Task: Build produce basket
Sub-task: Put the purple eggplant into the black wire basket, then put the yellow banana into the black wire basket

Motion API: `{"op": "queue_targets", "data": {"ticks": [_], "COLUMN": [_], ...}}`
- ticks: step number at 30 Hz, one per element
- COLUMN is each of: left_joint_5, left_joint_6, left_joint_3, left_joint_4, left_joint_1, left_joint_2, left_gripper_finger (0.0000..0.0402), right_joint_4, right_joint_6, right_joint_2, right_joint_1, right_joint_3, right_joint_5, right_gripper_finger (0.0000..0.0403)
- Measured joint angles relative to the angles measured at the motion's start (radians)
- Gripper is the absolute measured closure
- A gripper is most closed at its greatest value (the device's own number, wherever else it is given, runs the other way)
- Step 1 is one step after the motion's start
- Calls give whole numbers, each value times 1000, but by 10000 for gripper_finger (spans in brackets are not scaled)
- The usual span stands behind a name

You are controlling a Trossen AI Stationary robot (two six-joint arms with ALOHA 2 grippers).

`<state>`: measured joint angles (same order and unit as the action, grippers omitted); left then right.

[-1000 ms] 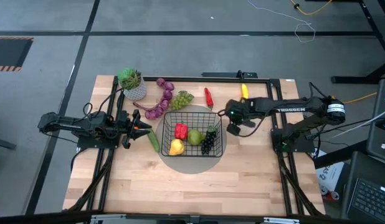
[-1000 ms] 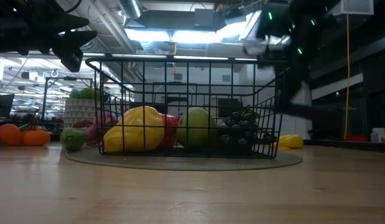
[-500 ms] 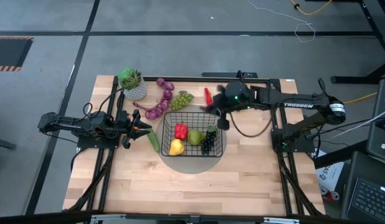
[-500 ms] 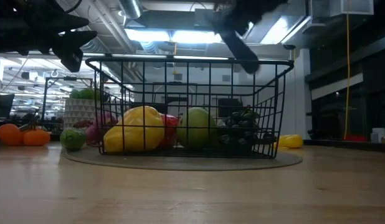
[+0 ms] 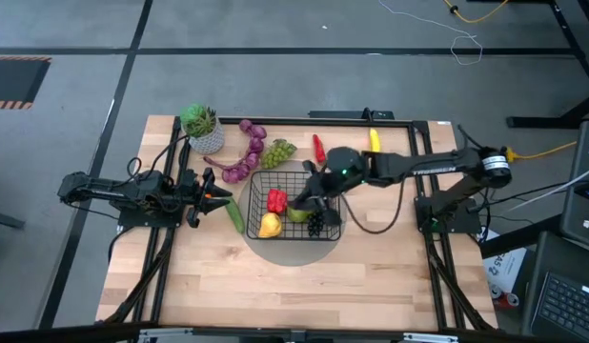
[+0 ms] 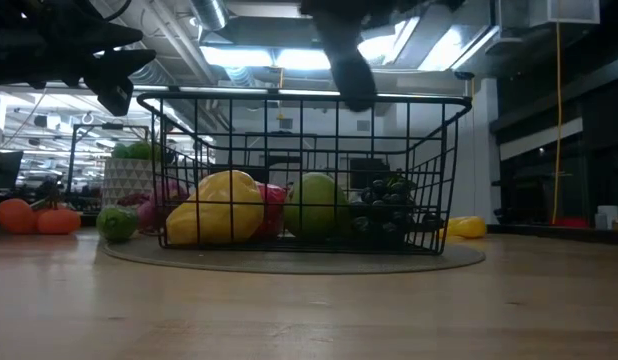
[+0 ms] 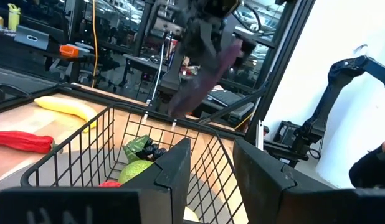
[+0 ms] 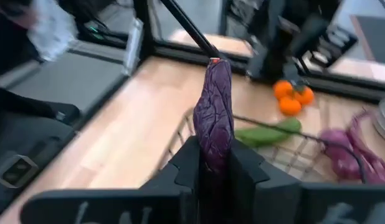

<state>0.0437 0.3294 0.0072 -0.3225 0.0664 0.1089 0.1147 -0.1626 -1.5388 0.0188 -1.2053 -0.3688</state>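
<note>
My right hand [image 5: 312, 195] over basket [image 5: 330, 226] on tabletop [image 5: 371, 276], clamped on purple aubergine [image 8: 216, 118] — drop point crowded: red pepper [image 5: 276, 200], pear [image 5: 298, 211], black grapes [image 5: 317, 221]. Lower into free back corner before release. Left hand [image 5: 214, 193] parked beside basket, half open, empty.

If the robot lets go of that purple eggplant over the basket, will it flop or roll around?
The aubergine sticks straight out of the right gripper without drooping, so it is probably stiff, not floppy. Its long rounded shape could roll a little, but the basket walls and the fruit inside should stop it. Its wrinkly skin probably helps the fingers grip.
</note>
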Motion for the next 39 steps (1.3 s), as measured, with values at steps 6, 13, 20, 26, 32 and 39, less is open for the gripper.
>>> {"op": "queue_targets", "data": {"ticks": [6, 13, 20, 26, 32, 39], "left_joint_5": [0, 0, 0, 0, 0, 0], "left_joint_6": [0, 0, 0, 0, 0, 0], "left_joint_3": [0, 0, 0, 0, 0, 0], "left_joint_4": [0, 0, 0, 0, 0, 0], "left_joint_1": [0, 0, 0, 0, 0, 0], "left_joint_2": [0, 0, 0, 0, 0, 0], "left_gripper_finger": [286, 286, 286, 286, 286, 286], "right_joint_4": [-1, 12, 55, 55, 55, 54], "right_joint_6": [60, 188, 156, 179, 154, 131], "right_joint_2": [-45, -72, -86, -86, -86, -85], "right_joint_1": [-7, -12, -17, -17, -46, -71], "right_joint_3": [0, 0, 1, 1, 1, 1], "right_joint_5": [135, 139, 148, 218, 220, 217], "right_gripper_finger": [354, 353, 353, 353, 307, 225]}}
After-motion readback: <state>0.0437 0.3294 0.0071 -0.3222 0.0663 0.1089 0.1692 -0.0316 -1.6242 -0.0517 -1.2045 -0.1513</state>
